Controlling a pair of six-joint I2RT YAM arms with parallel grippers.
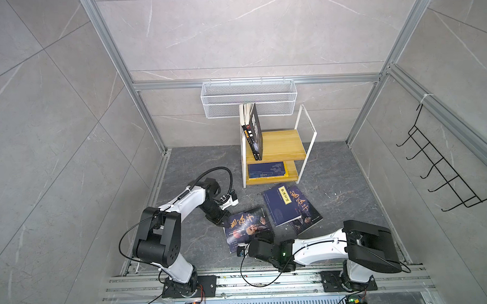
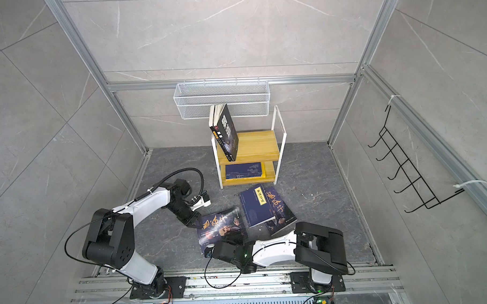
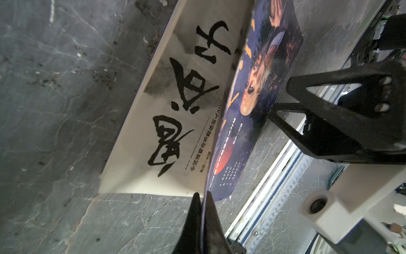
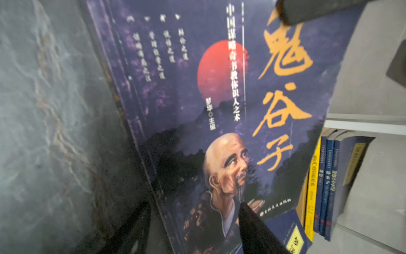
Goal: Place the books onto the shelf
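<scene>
The left gripper [image 3: 203, 196] was closed tight on the front cover [image 3: 263, 88] alone of a navy paperback [image 1: 247, 227] with orange calligraphy and an old man's portrait. It pinched that cover at a corner and held it lifted off the white title page [image 3: 171, 110]. The paperback lay on the dark stone surface [image 1: 349, 182] toward its near edge, about midway between the side edges.

The right gripper [image 4: 194, 205] stood at the same book with its jaws apart. One finger [image 4: 254, 222] was over the cover and the other was down beside the spine. It gripped nothing that could be made out.

Just right of the paperback, a second copy [image 1: 305, 211] lay flat, with a navy book bearing a yellow title label [image 1: 279, 210] resting across it.

The shelf [image 1: 284, 143] stood at the far edge of the surface. On its top board a black book [image 1: 255, 132] with white characters stood leaning against the left frame. On the lower board lay a flat stack of books [image 1: 266, 170], navy on top.
</scene>
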